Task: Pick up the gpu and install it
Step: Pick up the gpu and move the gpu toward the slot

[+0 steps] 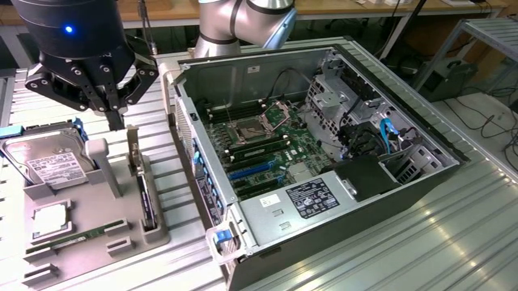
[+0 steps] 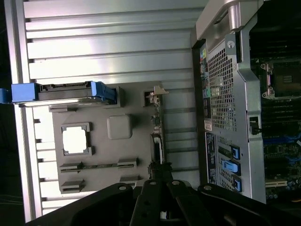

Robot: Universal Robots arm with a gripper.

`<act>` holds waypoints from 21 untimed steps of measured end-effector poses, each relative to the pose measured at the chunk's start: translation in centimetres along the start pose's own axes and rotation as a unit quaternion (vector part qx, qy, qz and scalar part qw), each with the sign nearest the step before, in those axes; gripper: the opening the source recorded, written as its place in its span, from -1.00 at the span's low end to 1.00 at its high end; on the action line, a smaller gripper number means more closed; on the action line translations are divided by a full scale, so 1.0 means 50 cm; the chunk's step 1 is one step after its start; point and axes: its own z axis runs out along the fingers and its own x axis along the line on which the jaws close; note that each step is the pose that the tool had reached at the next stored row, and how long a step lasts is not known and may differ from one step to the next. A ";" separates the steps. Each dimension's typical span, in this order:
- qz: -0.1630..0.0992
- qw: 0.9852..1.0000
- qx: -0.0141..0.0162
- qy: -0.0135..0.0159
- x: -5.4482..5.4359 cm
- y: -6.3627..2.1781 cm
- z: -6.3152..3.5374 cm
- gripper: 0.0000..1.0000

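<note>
The gpu (image 1: pixel 143 191) stands on edge in a slot along the exterior view's right side of the grey holder tray (image 1: pixel 97 200), its silvery bracket end toward the back. My gripper (image 1: pixel 116 120) hangs just above that bracket end, fingers shut together with nothing between them. In the wrist view the gpu (image 2: pixel 156 136) appears edge-on as a thin strip directly ahead of my gripper (image 2: pixel 157 176). The open computer case (image 1: pixel 404 182) lies on its side at the exterior view's right, with the green motherboard (image 1: pixel 267 151) and its blue card slots (image 1: pixel 247 171) exposed.
The tray also carries a silver hard drive (image 1: pixel 48 163) in a blue caddy, a square processor (image 1: pixel 50 218) and a long memory stick (image 1: pixel 77 236). The case's side wall (image 1: pixel 190 157) rises close beside the tray. Everything rests on a ribbed metal table (image 1: pixel 404 254).
</note>
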 end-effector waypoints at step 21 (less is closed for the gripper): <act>-0.004 1.000 0.001 0.010 -0.010 0.002 0.007 0.44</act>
